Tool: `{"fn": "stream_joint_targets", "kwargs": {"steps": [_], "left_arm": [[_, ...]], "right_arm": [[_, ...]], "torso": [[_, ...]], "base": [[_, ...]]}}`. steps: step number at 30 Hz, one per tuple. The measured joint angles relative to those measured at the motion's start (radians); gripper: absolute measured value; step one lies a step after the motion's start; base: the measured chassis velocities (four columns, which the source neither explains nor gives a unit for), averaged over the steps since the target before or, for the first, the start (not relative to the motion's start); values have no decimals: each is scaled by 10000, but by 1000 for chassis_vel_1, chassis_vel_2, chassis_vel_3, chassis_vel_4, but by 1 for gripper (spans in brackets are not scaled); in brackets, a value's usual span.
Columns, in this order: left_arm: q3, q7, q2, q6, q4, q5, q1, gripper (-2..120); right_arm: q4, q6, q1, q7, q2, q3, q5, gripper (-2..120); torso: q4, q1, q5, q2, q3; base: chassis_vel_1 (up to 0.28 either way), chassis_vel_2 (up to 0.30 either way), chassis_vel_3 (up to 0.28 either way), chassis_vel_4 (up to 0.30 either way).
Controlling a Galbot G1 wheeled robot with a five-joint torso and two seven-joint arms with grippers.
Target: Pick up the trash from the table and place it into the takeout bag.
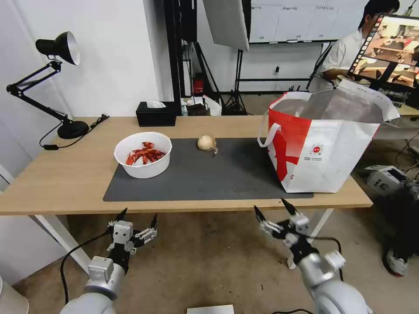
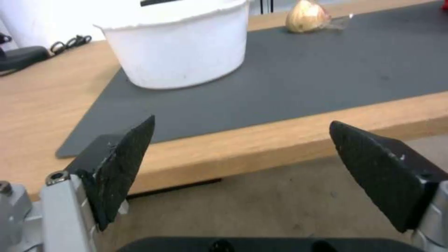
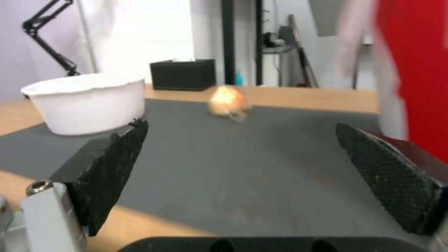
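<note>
Both grippers, left gripper [image 1: 136, 216] and right gripper [image 1: 270, 208], low before the counter [image 1: 65, 174] edge with jaws spread and empty; best to reach for the beige lump [image 1: 206, 142] mid-mat, between bowl [image 1: 143, 154] and takeout bag [image 1: 327, 144].

The long light-wood table [image 1: 65, 174] is seen from above and in front by the head camera, looking forward and down. Each wrist camera is aimed low across the near edge, between its own spread fingers. The white round bowl [image 2: 180, 49] and beige round lump [image 3: 227, 101] are shared by all views.
</note>
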Motion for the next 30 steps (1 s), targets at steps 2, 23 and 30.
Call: {"fn": "stream_joint_targets", "kwargs": {"steps": [2,23,30], "left_arm": [[-63,-1,18,-2,-52,-20,-8,100],[-138,-12,-94,-38,-156,-24,46,100],[-251,-13,-47,-39,-218,-22,203,100]], "right_arm": [[-568,-360,2012,179,-456,-1077,535,100],[-7455,-1625,10984,840,2721,-6551,2512,100],[-10278,-2426,12112,452,4257,-6797,2094,100]], "torso": [[-2,0,0,0,0],[2,2,-5,-2,1],[-1,0,-1,-2,1]], "base": [[0,0,0,0],[0,0,0,0],[0,0,0,0]]}}
